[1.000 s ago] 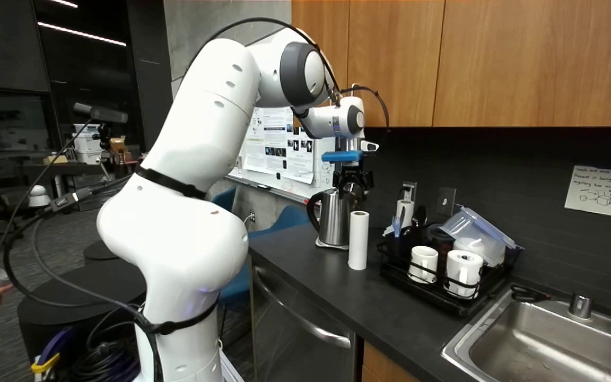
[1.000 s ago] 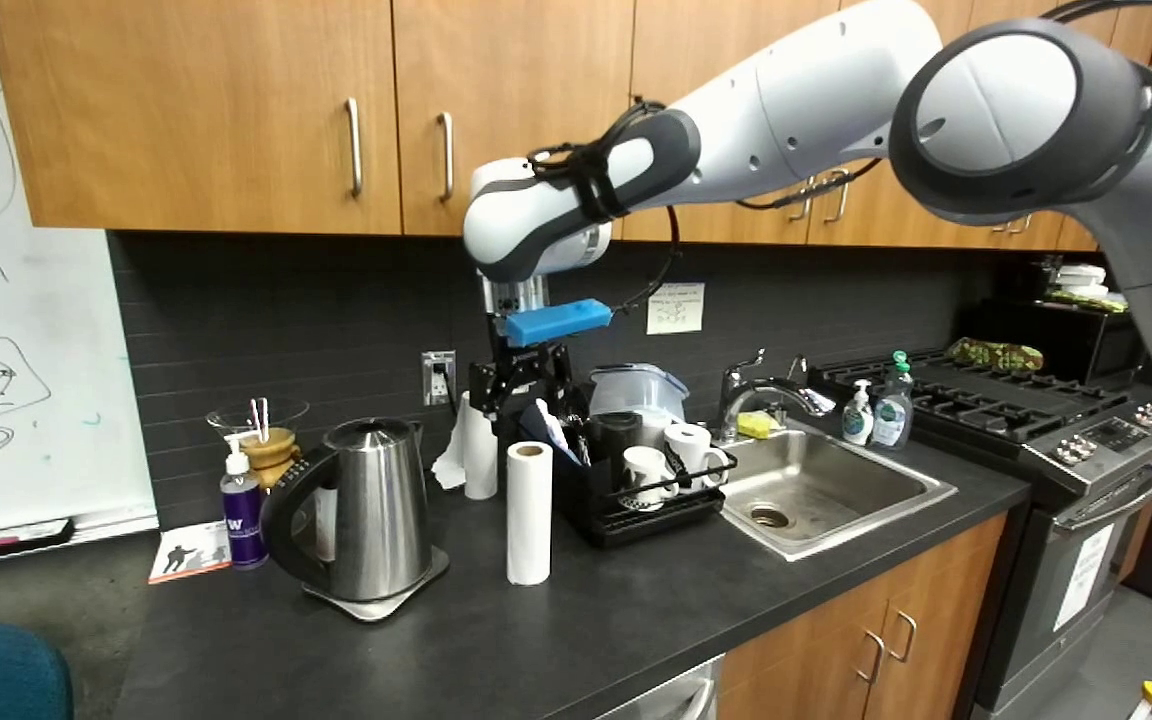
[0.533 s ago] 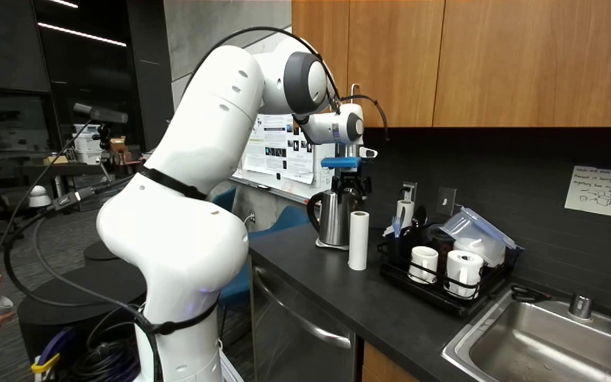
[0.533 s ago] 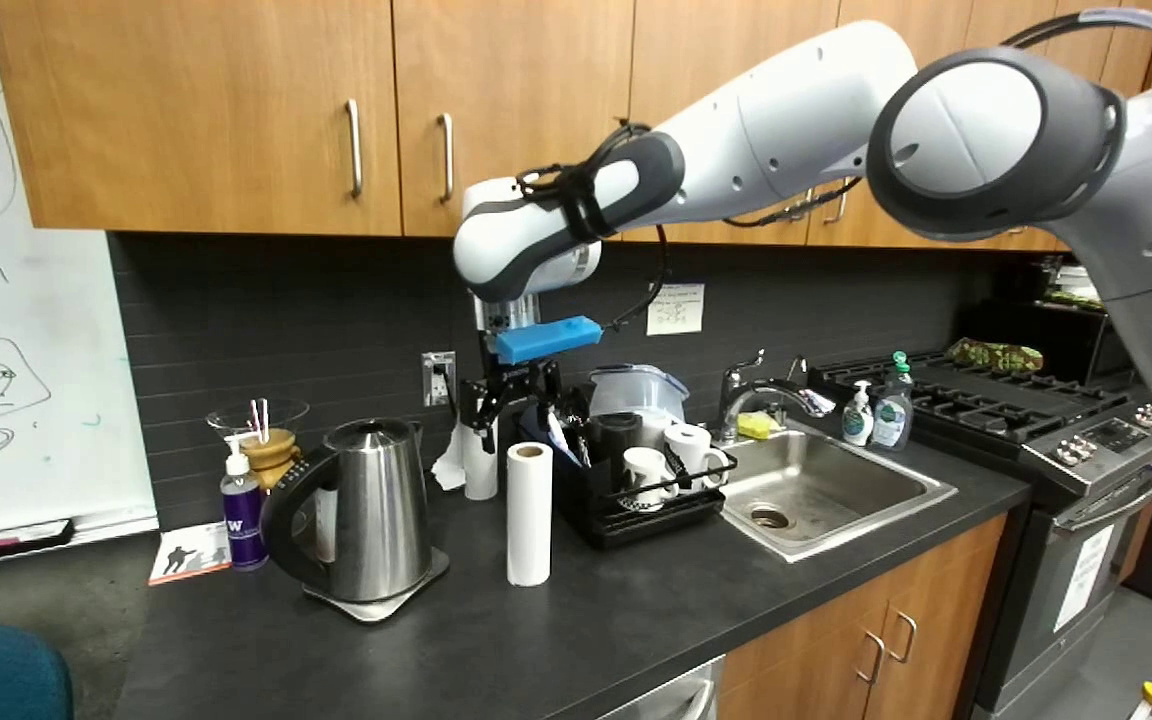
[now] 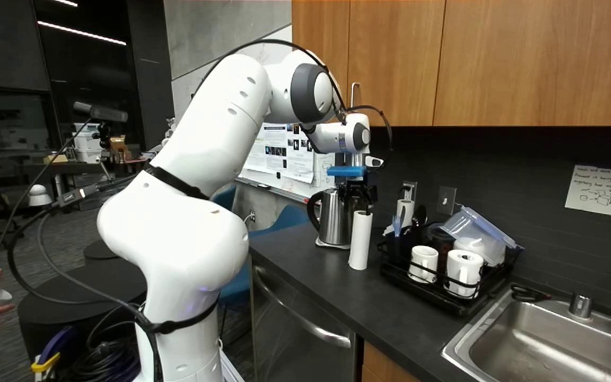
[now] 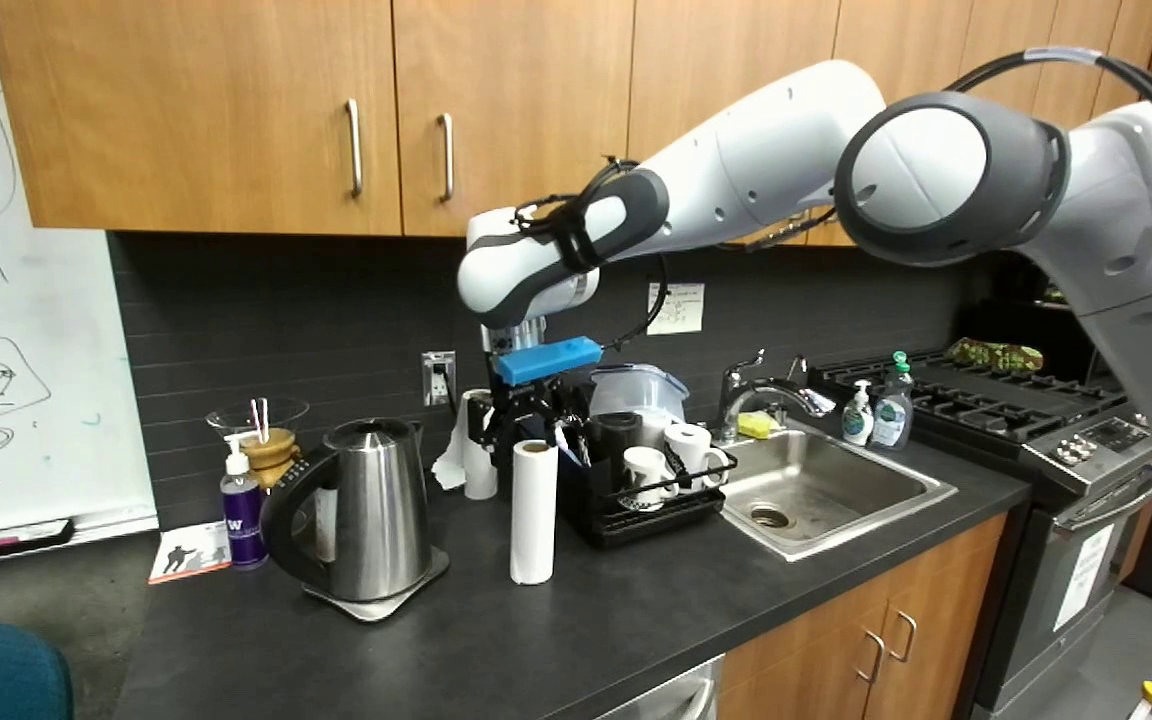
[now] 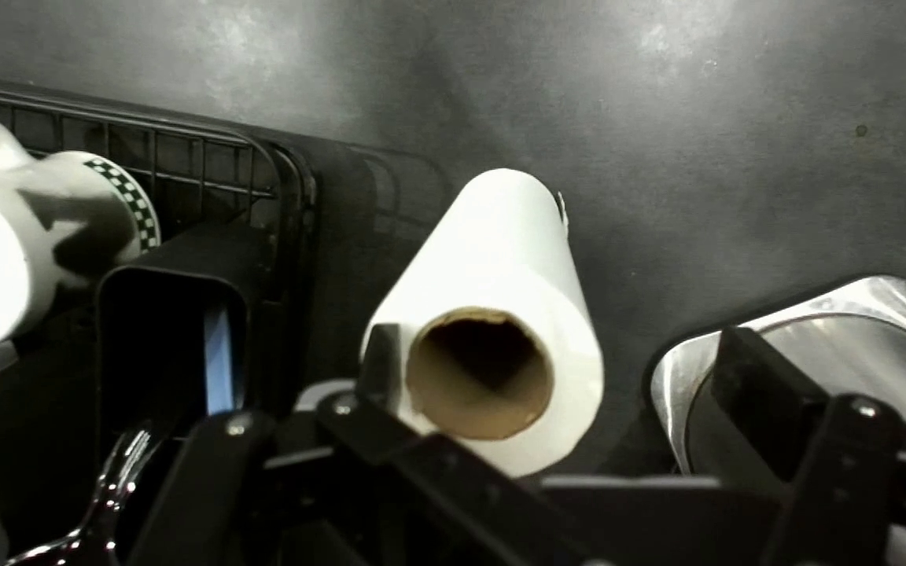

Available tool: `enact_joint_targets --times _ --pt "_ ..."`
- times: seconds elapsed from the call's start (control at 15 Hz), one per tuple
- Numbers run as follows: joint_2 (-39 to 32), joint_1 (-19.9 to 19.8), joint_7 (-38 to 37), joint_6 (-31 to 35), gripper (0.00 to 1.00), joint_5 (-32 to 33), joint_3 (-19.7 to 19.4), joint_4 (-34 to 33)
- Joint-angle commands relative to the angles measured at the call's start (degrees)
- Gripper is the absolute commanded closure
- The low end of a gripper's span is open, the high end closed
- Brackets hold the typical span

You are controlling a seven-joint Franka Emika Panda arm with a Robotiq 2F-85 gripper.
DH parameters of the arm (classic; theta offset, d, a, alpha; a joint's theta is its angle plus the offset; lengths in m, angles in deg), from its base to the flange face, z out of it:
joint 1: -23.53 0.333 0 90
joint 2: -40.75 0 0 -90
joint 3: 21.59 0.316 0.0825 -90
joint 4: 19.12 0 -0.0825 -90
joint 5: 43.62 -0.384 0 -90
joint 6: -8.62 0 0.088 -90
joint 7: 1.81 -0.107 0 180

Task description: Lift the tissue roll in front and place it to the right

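Dark grey kitchen counter (image 5: 305, 257), seen in an exterior view, slants from the centre to the lower right, beneath wooden cabinets (image 5: 390, 63) in the upper right. A white robot arm (image 5: 194, 233) rises from the bottom, left of centre, and bends over to the middle, where its black gripper (image 5: 357, 202) points down at the top of a white tissue roll (image 5: 360, 241). The roll stands on the counter, its upper end leaning slightly right. Just behind it is a steel kettle (image 5: 331, 220); to its right, a black dish rack (image 5: 417, 289) holds two white mugs (image 5: 422, 263). A steel sink (image 5: 539, 339) fills the lower right.

In an exterior view, a pump bottle (image 6: 242, 510) stands at the left and a stove (image 6: 966, 405) at the right. The tissue roll is in the lower centre, between the kettle and the dish rack, with the gripper behind its top. A blue block (image 6: 548, 360) sits above the gripper.

In the wrist view, the tissue roll is at the centre, its brown cardboard core (image 7: 469, 405) facing the camera. The gripper is released: its black fingers (image 7: 771, 393) reach in from the bottom, spread wide. The finger at centre left overlaps the left edge of the roll's end; whether they touch cannot be told. The finger at the right crosses in front of the kettle, well apart from the roll.
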Motion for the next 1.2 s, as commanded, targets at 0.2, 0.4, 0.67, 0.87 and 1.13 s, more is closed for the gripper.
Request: enact_joint_targets --times 0.2,0.4,0.67,0.87,1.13 --pt "1.89 0.16 -4.02 -0.38 0.00 0.68 -2.20 -0.15" --pt "2.64 0.27 -4.88 -0.49 0.00 0.55 -2.37 -0.55" --pt "2.69 0.49 -5.74 -0.47 0.00 0.08 -1.97 -0.68" --pt "2.81 0.55 -5.82 -0.69 0.00 -0.81 -1.26 -0.13" --pt "2.28 0.71 -6.55 -0.63 0.00 -1.43 -1.04 0.25"
